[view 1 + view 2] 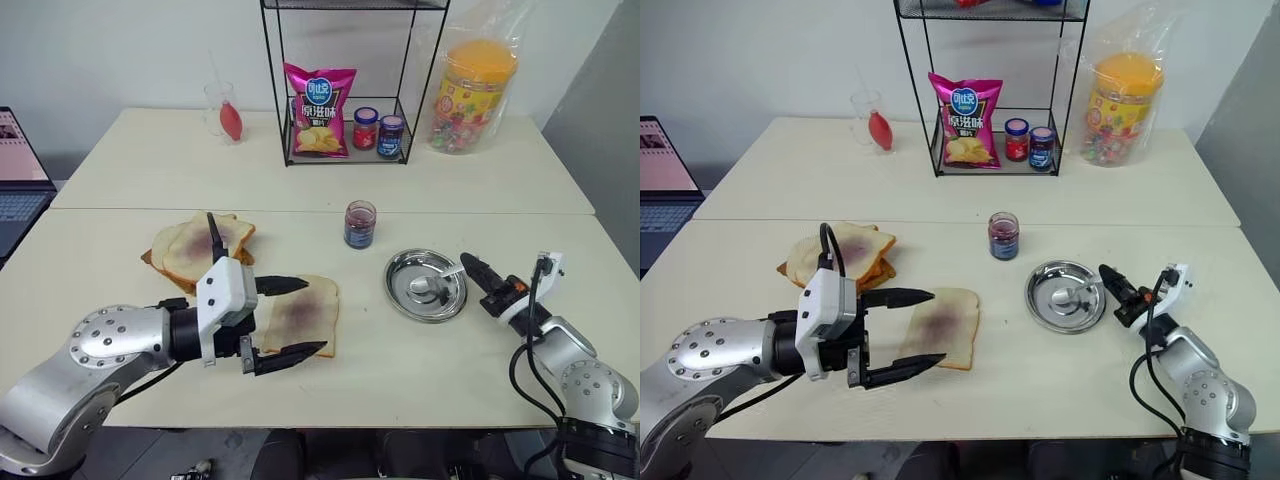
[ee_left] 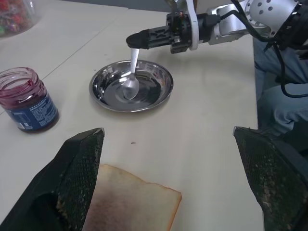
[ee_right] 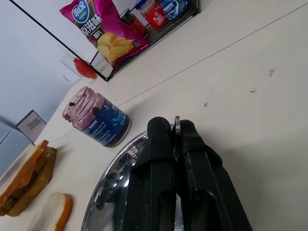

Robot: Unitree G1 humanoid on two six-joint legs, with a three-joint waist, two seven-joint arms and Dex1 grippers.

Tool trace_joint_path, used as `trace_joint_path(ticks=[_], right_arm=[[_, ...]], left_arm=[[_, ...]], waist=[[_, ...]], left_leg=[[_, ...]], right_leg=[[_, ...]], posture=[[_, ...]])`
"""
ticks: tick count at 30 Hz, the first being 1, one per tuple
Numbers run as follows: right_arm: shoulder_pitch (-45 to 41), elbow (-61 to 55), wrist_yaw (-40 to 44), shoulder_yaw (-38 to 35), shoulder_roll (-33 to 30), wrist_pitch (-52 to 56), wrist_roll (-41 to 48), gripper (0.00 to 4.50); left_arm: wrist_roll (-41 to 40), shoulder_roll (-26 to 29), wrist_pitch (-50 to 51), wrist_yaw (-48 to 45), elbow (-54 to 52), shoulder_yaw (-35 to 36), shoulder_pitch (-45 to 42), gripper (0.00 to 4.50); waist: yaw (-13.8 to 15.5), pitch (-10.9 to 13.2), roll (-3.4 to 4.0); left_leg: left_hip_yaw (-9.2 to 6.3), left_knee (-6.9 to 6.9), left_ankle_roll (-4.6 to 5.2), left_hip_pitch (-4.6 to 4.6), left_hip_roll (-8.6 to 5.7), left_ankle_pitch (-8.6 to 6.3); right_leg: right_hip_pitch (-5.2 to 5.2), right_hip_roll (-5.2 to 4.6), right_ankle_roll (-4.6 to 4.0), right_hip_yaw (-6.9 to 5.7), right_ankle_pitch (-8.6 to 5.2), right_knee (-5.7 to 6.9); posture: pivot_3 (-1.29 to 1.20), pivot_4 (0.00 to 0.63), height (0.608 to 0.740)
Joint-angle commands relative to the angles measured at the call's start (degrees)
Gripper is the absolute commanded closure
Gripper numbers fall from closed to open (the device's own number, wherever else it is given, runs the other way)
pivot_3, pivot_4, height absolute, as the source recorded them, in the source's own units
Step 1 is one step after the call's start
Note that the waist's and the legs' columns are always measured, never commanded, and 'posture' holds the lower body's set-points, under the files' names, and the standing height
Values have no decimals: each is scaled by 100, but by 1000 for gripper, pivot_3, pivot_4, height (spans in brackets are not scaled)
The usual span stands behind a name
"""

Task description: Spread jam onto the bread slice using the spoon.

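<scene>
- The round steel dish (image 1: 427, 285) sits on the bench (image 1: 420, 370), and everything here is placed from it; it holds the spoon (image 2: 131, 83) so the sticky bowl end stays off the bench.
- The right pincer (image 2: 136, 40) is at the dish's rim, on the side away from the bread; its two fingers are pressed together on the tip of the spoon's handle; I think this is to lift the spoon out; the bowl end still rests in the dish.
- The jam (image 1: 359, 225) is in a small open jar just behind the dish, near enough for a short scoop.
- The bread slice (image 1: 301, 314) lies flat, to the dish's left, purple smear facing up, ready for more jam.
- The left pincer (image 1: 290, 318) is spread wide, both fingers well above the slice's left part; it pinches nothing; maybe it waits to steady the bread.
</scene>
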Motion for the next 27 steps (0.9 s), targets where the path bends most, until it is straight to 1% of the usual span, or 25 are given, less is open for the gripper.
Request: trace_joint_path(ticks=[1,9,13,18,21,24,27], right_arm=[[-78,-372,25,-151,-236,103,230,4480],[-535,-1221,303,37,-982,310,434,4480],[-890,-1516,327,136,-1175,390,603,4480],[-1649,-1608,361,419,-1312,391,634,4480],[-2200,-1496,558,836,-1411,299,307,4480],[-2862,-1106,910,1485,-1516,29,-386,4480],[-3404,-571,1055,1912,-1404,-291,-954,4480]], left_arm=[[23,-84,-148,78,-22,179,-7,0],[80,-351,-312,316,47,453,152,0],[348,-531,-481,565,118,559,241,0],[549,-683,-546,797,136,699,429,0],[670,-753,-611,919,181,732,486,0],[750,-853,-651,1038,200,726,507,0],[791,-939,-662,1124,205,697,483,0]], waist=[[0,0,0],[-8,5,8],[-9,6,10],[-20,7,8],[-20,7,9],[-36,8,10],[-33,8,9]], left_leg=[[0,-1,0,-1,0,0],[-1,-2,0,-5,2,0],[0,-2,0,-7,2,0],[2,0,0,-7,1,0],[0,-1,0,-8,2,0],[7,-1,0,-11,2,0],[5,-2,0,-14,3,0]], right_leg=[[0,0,0,0,0,0],[-6,1,0,1,0,-1],[-7,1,0,1,0,-1],[-8,1,1,5,2,-1],[-8,1,-7,2,6,-3],[-18,1,-18,7,14,0],[-21,1,-20,3,16,-1]], posture=[[0,150,740],[0,150,740],[0,150,740],[0,150,740],[0,150,740],[0,150,740],[0,150,740]])
